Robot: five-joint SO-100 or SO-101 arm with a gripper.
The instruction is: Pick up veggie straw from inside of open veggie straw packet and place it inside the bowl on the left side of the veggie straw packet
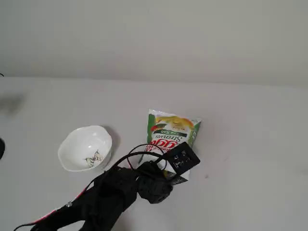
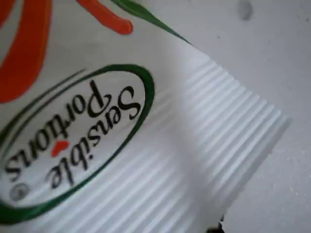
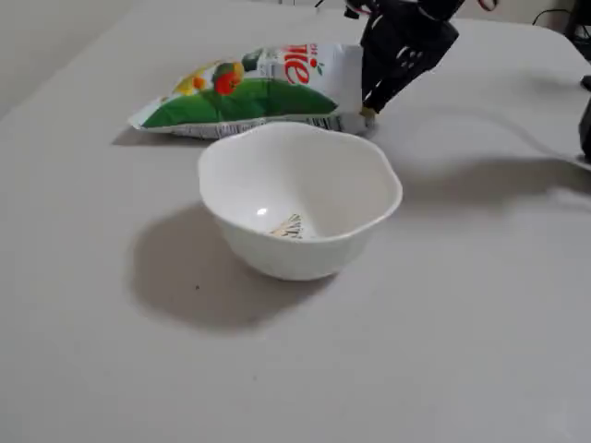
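matte table point(image 3: 480, 305), glossy wavy-rimmed bowl point(image 3: 351, 231), crinkle-sealed packet point(image 2: 204, 136).

The packet point(image 1: 169, 132) is glossy white with red lettering, green side edges and a yellow far end in a fixed view; in the wrist view its near end point(image 2: 204, 145) is ribbed white, beside a green oval ring around black script with a small red mark, and orange strokes. The bowl point(image 3: 249, 166) is plain glossy white with a small dark sketch mark inside. The arm point(image 1: 115, 195) is black. The table point(image 1: 250, 144) is pale grey-white.
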